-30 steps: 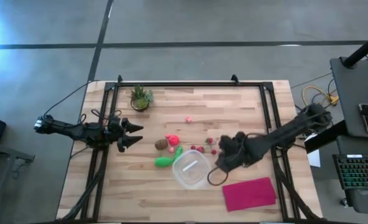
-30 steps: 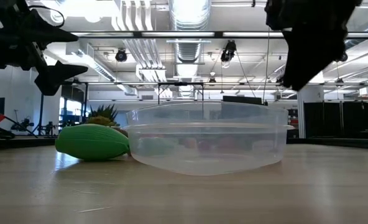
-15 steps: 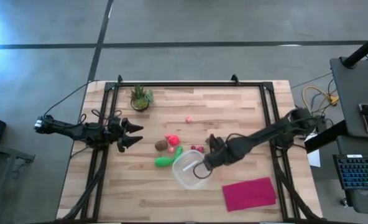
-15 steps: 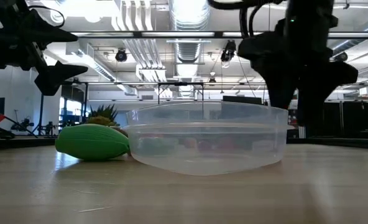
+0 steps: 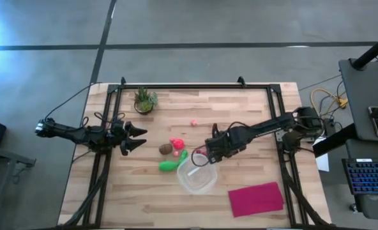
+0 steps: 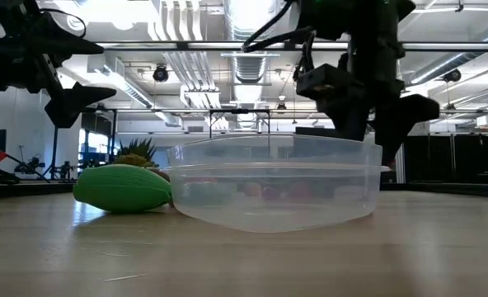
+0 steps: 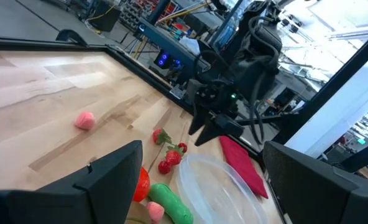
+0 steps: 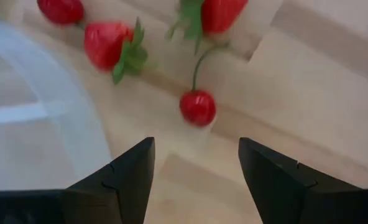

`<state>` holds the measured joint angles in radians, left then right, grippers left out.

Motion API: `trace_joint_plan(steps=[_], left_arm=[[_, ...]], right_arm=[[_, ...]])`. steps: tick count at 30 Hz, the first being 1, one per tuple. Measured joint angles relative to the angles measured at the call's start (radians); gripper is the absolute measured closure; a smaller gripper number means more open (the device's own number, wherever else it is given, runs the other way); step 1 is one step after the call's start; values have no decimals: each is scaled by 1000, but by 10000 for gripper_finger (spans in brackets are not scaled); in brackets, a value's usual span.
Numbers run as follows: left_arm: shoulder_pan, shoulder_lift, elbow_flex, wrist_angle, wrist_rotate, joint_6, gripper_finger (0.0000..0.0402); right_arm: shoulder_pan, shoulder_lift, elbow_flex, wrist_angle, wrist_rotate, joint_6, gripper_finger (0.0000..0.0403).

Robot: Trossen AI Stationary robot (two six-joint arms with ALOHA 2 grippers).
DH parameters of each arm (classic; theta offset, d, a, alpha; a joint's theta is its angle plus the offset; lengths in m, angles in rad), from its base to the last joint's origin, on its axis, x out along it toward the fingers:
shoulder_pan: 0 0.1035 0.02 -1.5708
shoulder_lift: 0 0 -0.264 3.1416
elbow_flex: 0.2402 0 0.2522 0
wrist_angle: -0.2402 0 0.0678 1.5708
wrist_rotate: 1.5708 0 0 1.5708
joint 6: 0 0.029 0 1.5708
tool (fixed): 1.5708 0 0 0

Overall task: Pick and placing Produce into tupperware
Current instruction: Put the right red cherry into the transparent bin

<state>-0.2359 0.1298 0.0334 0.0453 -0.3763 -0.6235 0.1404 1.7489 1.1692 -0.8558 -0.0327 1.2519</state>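
Note:
The clear round tupperware [image 5: 195, 177] stands near the table's middle and also shows in the low view [image 6: 273, 181]. Left of it lie a green elongated piece [image 5: 170, 165], a brown oval [image 5: 165, 149] and a red-pink piece [image 5: 176, 144]. A pink bit [image 5: 193, 122] lies farther back. My right gripper [image 5: 199, 158] is open just above the table at the tupperware's far right rim. In the right wrist view [image 8: 196, 186] its fingers stand either side of a small red cherry [image 8: 197, 107], short of it, with strawberries [image 8: 112, 43] beyond. My left gripper [image 5: 135, 138] is open at the table's left.
A potted green plant [image 5: 144, 100] stands at the far left. A flat magenta cloth [image 5: 256, 198] lies at the near right. A black frame [image 5: 195, 85] runs along the table's far and side edges. Bare wood lies in front of the tupperware.
My right gripper has shifted only a little sideways. It has come down to the small red bits at the tupperware's far rim. The produce and the tupperware have stayed put.

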Motion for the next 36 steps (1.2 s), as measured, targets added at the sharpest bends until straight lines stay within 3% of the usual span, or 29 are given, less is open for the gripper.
trace_joint_plan(steps=[8,17,24,36], left_arm=[[0,1,0,-1,-1,-100,81],[0,2,0,-1,-3,-104,81],[0,1,0,2,-3,-105,81],[0,1,0,0,-3,-106,81]], right_arm=[[-29,52,0,3,-2,-172,179],[-34,119,16,10,-1,-316,179],[-36,115,20,60,12,-344,183],[-36,114,14,62,18,-347,236]])
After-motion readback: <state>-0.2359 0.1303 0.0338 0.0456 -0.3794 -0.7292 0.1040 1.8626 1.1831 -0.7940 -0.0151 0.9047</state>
